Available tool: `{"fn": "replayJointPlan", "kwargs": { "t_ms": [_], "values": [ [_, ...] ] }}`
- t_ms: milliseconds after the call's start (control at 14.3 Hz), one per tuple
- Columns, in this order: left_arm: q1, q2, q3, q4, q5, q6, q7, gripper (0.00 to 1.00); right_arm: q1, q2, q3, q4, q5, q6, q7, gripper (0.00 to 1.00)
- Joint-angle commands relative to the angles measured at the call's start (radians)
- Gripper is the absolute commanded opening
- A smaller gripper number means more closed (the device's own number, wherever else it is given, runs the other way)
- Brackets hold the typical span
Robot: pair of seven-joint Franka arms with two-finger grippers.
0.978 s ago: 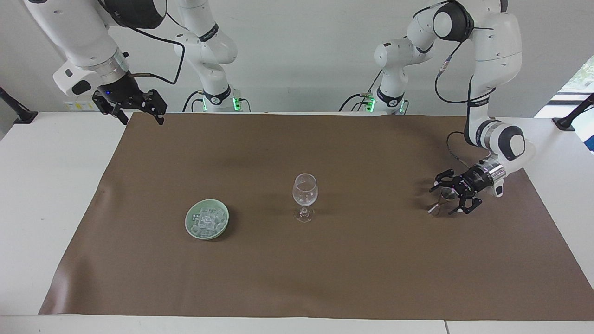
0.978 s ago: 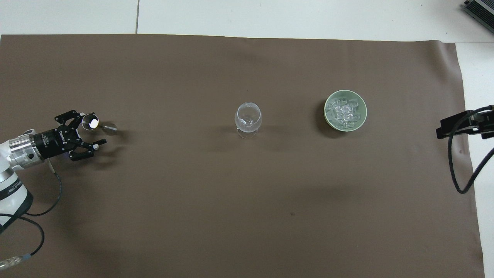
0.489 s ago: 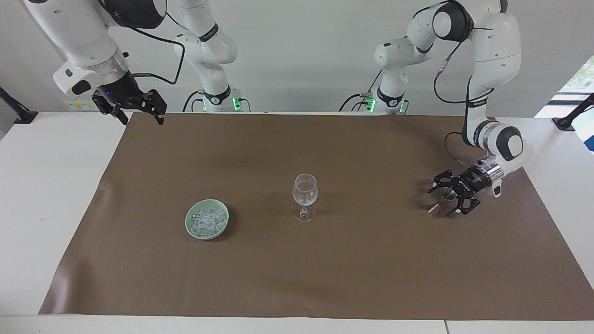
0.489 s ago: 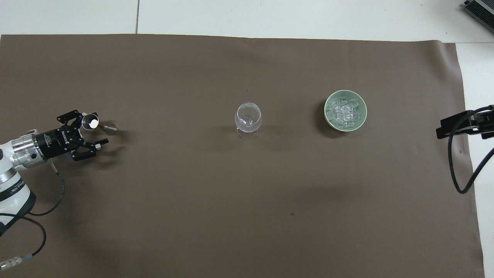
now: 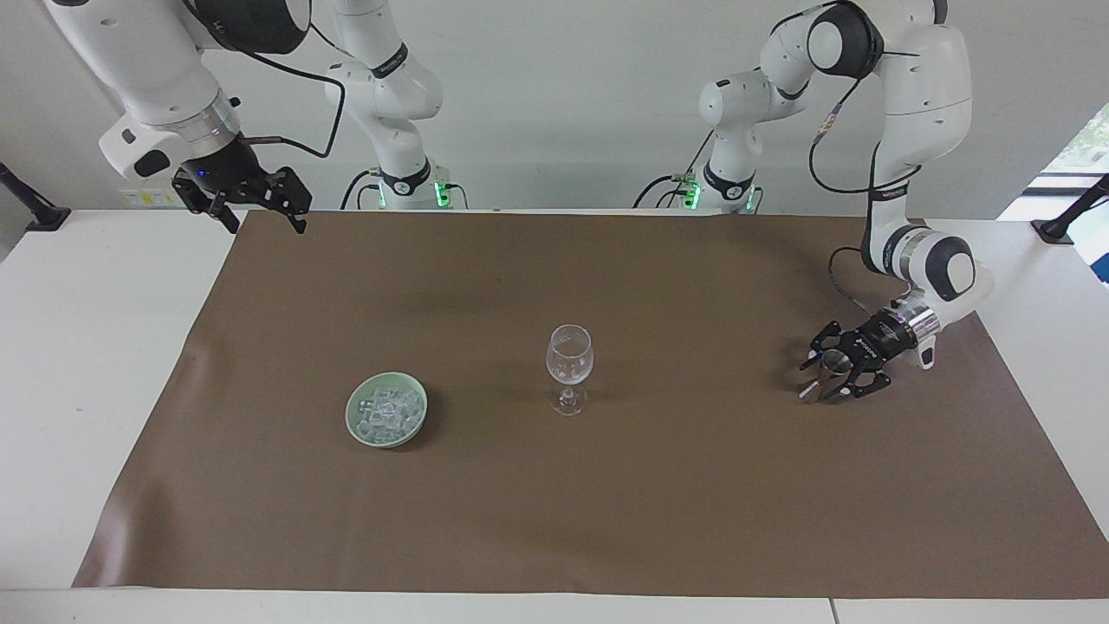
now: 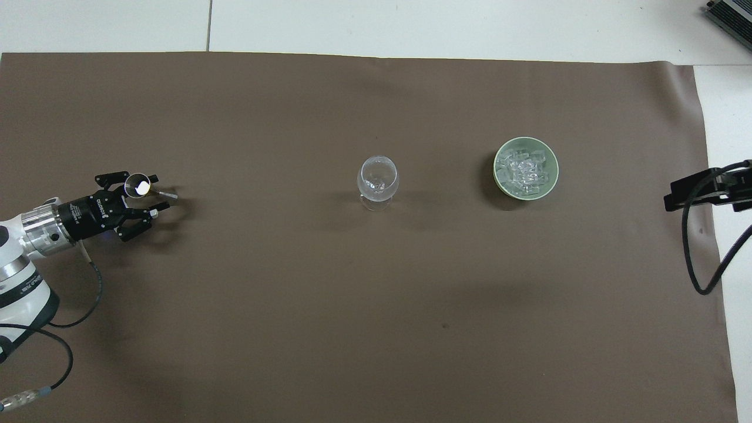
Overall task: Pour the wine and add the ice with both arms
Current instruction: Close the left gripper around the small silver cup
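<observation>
- facing view: the left gripper (image 5: 830, 378) is low over the brown mat (image 5: 606, 485) at the left arm's end of the table, wrist angled down and toward the middle.
- its fingers (image 5: 814, 353) sit on either side of a small metal measuring cup (image 5: 825, 374) that stands on the mat; i cannot tell whether they press it or only stand close around it.
- the right gripper (image 5: 262, 224) hangs in the air over the mat's corner at the right arm's end, close to the robots; its two fingers are spread apart with nothing between them. this arm waits.
- a clear stemmed wine glass (image 5: 568, 367) stands upright near the middle of the mat, touched by nothing.
- the ice (image 5: 386, 410) lies heaped in a pale green bowl (image 5: 356, 418), beside the glass toward the right arm's end and well apart from both grippers.
- overhead view: the left gripper (image 6: 158, 191) comes in from the left edge on the left arm's side, its fingers (image 6: 154, 178) flanking the measuring cup (image 6: 138, 186), whose round mouth shows with a bright spot inside.
- the wine glass (image 6: 377, 182) is in the middle of the mat (image 6: 352, 305), and the bowl (image 6: 500, 181) with the ice (image 6: 525, 171) sits on the mat roughly level with it.
- of the right gripper (image 6: 667, 204) only a dark tip and cable show at the edge by the mat's border; this view does not show its fingers.
</observation>
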Motion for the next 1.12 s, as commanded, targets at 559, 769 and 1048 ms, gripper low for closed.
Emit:
{"fn": "replayJointPlan", "kwargs": {
  "t_ms": [559,769,1048],
  "values": [
    [-0.004,-0.021,0.006,-0.022,-0.023,0.016,0.006,0.51,-0.003,-0.012,-0.003,-0.011,0.024,0.003,-0.02,1.0],
    [-0.002,-0.019,0.006,-0.019,-0.022,0.014,0.005,0.46,-0.003,-0.012,-0.003,-0.011,0.024,0.003,-0.02,1.0],
    [-0.002,-0.019,0.006,-0.019,-0.022,0.016,0.005,0.28,-0.003,-0.012,-0.003,-0.01,0.024,0.003,-0.02,1.0]
  ]
}}
